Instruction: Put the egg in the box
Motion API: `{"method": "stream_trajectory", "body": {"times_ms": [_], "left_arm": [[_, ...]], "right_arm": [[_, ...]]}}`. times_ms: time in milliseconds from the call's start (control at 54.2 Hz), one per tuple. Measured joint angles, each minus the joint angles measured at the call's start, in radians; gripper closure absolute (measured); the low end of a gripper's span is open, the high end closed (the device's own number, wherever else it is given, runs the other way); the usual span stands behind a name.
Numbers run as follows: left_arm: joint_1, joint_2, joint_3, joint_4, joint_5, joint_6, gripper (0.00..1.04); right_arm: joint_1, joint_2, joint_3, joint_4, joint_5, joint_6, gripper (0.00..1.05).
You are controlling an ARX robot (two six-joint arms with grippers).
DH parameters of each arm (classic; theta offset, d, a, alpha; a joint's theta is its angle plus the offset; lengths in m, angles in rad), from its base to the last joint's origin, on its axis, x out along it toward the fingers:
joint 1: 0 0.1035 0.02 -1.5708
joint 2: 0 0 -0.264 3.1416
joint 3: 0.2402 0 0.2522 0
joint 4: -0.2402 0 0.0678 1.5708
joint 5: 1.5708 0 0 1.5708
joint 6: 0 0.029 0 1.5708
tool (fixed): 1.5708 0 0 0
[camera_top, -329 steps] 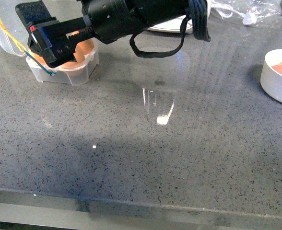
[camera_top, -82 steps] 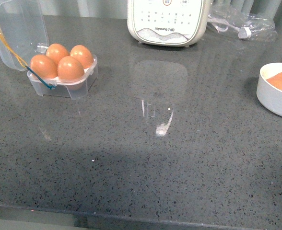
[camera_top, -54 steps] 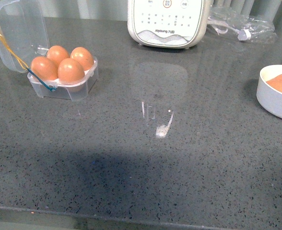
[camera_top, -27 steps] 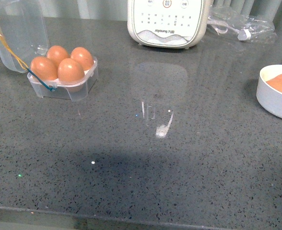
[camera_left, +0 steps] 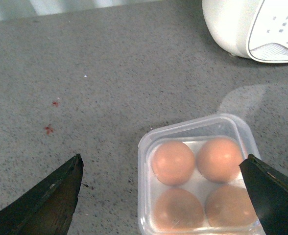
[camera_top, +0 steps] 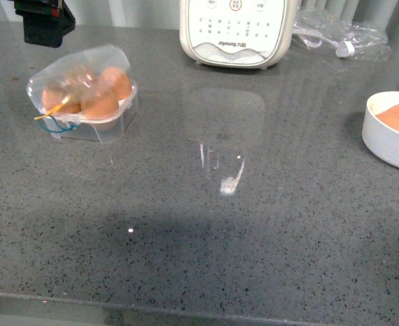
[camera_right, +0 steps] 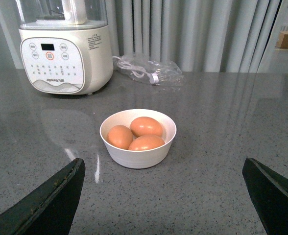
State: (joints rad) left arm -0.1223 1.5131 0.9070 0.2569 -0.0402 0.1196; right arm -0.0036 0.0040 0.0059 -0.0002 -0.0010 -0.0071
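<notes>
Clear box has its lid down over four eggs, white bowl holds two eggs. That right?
One thing is off: the white bowl holds three eggs, not two, as the right wrist view shows. The rest stands: the box has its lid down over four eggs.

We count four eggs [camera_left: 172,162] in the one clear box [camera_left: 149,147], which sits between our left jaws, and three more eggs [camera_right: 146,126] in the one white bowl [camera_right: 138,157], out ahead between our right jaws. The worktop [camera_top: 254,238] also carries one white appliance [camera_top: 237,30] and one crumpled plastic bag [camera_top: 335,30].
</notes>
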Motion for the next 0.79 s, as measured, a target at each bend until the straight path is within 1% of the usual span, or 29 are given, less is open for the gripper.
{"method": "stream_trajectory", "body": {"times_ms": [148, 240, 461, 682, 793], "left_arm": [[-0.020, -0.026, -0.002, -0.056, 0.009, -0.024, 0.07], [-0.033, -0.045, -0.003, -0.100, 0.032, -0.047, 0.07], [-0.065, -0.094, -0.018, -0.120, 0.026, -0.047, 0.07], [-0.056, -0.235, -0.045, -0.149, 0.081, -0.061, 0.07], [-0.047, -0.382, -0.092, -0.193, 0.129, -0.039, 0.07]], "right_arm": [[0.000, 0.000, 0.000, 0.000, 0.000, 0.000, 0.07], [0.000, 0.000, 0.000, 0.000, 0.000, 0.000, 0.07], [0.000, 0.000, 0.000, 0.000, 0.000, 0.000, 0.07], [0.000, 0.000, 0.000, 0.000, 0.000, 0.000, 0.07], [0.000, 0.000, 0.000, 0.000, 0.000, 0.000, 0.07]]}}
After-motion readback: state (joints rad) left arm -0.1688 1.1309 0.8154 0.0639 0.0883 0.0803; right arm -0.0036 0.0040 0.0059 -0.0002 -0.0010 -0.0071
